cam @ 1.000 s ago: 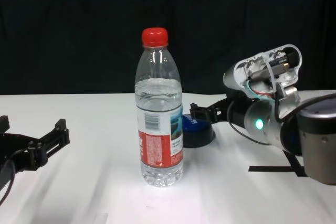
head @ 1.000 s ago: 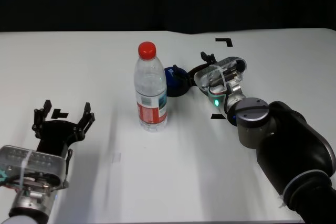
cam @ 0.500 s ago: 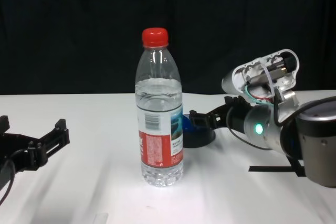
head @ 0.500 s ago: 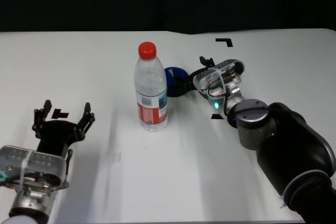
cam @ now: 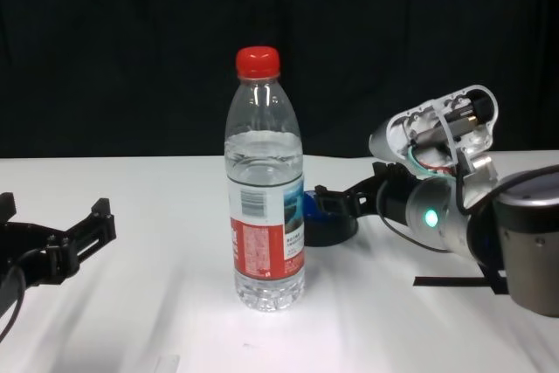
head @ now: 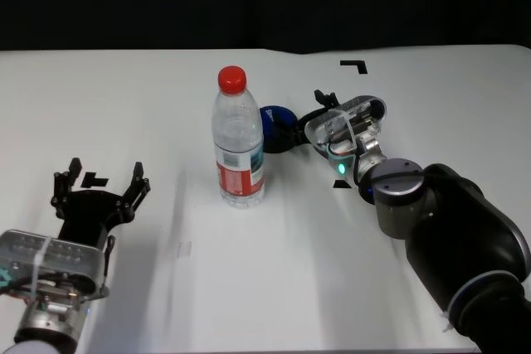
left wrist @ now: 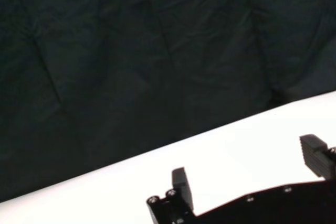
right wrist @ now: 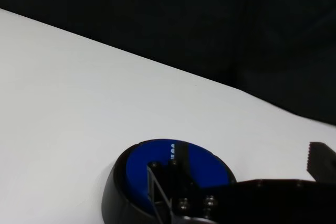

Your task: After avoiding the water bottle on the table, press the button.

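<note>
The water bottle [head: 239, 143] stands upright mid-table, with a red cap and a red, white and blue label; it also shows in the chest view [cam: 266, 207]. The blue button [head: 276, 124] sits just behind and right of it, partly hidden by it. My right gripper [head: 305, 113] is open, right of the bottle and apart from it. One of its fingers [right wrist: 157, 179] lies over the button's blue top [right wrist: 173, 163]; I cannot tell whether it touches. My left gripper [head: 99, 188] is open and empty at the front left.
The white table [head: 249, 288] carries black tape marks at the back right [head: 355, 64], near my right wrist [head: 342, 183] and by my left gripper [head: 93, 178]. A black curtain hangs behind the table's far edge.
My right gripper has barely moved, its finger still over the button's top. The bottle and my left arm have not moved.
</note>
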`<action>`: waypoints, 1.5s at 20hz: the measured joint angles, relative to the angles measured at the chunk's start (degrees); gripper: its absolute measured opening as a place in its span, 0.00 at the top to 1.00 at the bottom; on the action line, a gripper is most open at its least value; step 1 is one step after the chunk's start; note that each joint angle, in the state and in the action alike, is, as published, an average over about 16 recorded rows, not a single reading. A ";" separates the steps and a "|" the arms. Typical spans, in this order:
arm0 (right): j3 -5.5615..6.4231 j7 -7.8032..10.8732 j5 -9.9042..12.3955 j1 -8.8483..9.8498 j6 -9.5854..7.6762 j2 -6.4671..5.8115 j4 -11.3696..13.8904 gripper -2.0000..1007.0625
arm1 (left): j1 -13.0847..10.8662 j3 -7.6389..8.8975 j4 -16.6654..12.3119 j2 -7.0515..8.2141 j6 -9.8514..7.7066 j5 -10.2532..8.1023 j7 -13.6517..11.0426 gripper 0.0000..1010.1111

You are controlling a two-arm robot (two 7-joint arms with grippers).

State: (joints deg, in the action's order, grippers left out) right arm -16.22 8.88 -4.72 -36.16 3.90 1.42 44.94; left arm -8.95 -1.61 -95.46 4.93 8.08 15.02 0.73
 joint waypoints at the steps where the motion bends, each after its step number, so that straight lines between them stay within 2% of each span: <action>1: 0.02 -0.02 0.02 0.03 0.05 -0.02 0.09 0.00 | 0.00 0.00 0.00 0.00 0.00 0.00 0.00 0.01; 8: 0.43 -0.47 0.25 0.49 0.88 -0.18 1.49 0.00 | 0.00 0.00 0.00 0.00 0.00 0.00 0.00 0.01; 14: 1.05 -1.08 0.60 1.34 1.92 -0.35 3.74 0.00 | 0.00 0.00 0.00 0.00 0.00 0.00 0.00 0.01; 22: 1.80 -1.61 1.03 3.45 2.75 -0.81 8.00 0.00 | 0.00 0.00 0.00 0.00 0.00 0.00 0.00 0.01; 30: 2.59 -1.79 1.72 6.64 2.75 -1.44 13.45 0.00 | 0.00 0.00 0.00 0.00 0.00 0.00 0.00 0.01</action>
State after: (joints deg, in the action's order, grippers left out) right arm -13.63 7.09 -3.00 -29.53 6.65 -0.03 58.39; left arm -8.95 -1.61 -95.46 4.92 8.08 15.02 0.73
